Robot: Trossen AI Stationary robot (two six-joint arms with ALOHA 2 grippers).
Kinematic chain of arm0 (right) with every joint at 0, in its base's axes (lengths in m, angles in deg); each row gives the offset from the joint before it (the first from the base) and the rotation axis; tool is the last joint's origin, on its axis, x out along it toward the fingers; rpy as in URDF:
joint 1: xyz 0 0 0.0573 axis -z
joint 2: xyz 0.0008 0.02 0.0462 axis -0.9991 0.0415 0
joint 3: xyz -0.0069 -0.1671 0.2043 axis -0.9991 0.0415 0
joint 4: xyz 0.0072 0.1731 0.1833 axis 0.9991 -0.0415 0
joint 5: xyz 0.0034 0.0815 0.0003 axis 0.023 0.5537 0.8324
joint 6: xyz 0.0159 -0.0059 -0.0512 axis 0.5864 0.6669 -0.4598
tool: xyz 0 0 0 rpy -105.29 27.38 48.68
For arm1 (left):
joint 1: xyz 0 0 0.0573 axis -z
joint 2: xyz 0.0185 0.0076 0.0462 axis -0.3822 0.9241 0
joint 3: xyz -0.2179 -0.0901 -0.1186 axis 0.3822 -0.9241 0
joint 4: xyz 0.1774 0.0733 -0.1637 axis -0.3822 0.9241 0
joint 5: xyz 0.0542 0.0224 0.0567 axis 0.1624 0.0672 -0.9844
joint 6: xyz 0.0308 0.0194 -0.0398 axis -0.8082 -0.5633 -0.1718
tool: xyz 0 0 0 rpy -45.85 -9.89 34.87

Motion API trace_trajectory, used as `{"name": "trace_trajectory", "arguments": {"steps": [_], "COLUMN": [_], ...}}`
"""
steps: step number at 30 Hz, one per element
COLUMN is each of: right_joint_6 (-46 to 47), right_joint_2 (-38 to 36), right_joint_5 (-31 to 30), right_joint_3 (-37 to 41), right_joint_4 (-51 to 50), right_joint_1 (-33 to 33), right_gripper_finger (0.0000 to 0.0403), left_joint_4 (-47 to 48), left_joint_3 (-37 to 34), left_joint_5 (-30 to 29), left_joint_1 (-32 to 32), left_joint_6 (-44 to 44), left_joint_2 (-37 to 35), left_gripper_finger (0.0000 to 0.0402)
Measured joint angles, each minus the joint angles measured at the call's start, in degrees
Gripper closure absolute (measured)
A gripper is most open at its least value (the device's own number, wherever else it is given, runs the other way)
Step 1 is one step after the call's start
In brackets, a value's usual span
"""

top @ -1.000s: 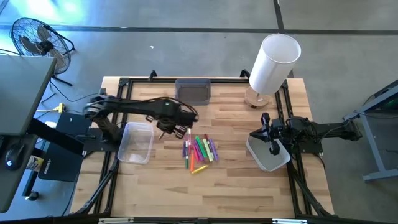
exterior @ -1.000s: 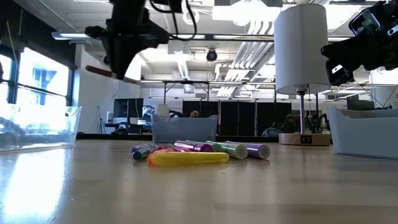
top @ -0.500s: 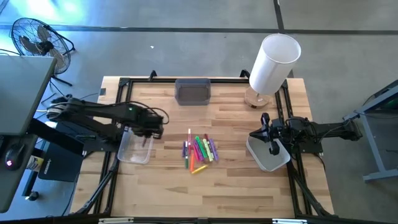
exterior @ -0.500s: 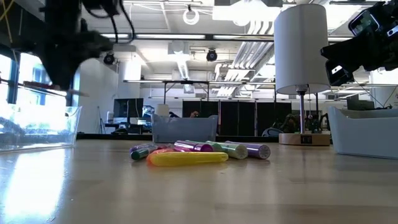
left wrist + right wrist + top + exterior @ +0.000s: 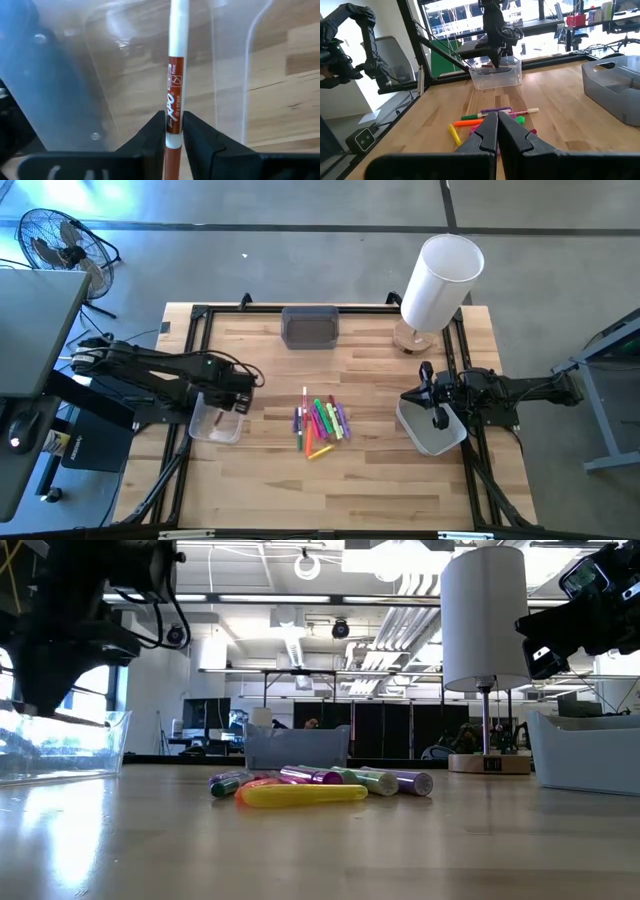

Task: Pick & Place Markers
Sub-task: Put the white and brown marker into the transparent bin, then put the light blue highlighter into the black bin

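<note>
A red marker (image 5: 174, 95) is gripped between the narrowly parted fingers of the left gripper (image 5: 174, 131) over the clear bin (image 5: 216, 416); release is needed next.

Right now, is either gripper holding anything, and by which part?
The left gripper pinches a red marker near its middle, over the clear bin. The right gripper holds nothing.

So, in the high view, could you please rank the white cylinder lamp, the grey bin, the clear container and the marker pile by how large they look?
1. White cylinder lamp, though it stands tall, nearer the camera, so this is unsure.
2. Clear container and grey bin: too alike to rank; the left gripper covers part of the container.
3. Marker pile.
</note>
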Motion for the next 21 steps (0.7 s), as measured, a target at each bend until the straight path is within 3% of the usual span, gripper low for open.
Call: {"name": "trace_trajectory", "arguments": {"steps": [9,15,21], "right_joint_6": [0.0,0.0,0.0], "right_joint_2": [0.0,0.0,0.0], "right_joint_5": [0.0,0.0,0.0], "right_joint_3": [0.0,0.0,0.0], "right_joint_4": [0.0,0.0,0.0], "right_joint_1": [0.0,0.0,0.0], "right_gripper_finger": [0.0402,0.0402,0.0402], "left_joint_4": [0.0,-2.5,-2.5], "left_joint_3": [-0.1,0.1,7.3], "left_joint_5": [-0.2,-0.7,-8.5], "left_joint_1": [0.0,0.0,0.0], "left_joint_6": [-3.3,-4.5,-5.9], "left_joint_2": [0.0,0.0,0.0], "left_gripper_finger": [0.0271,0.0251,0.0250]}}
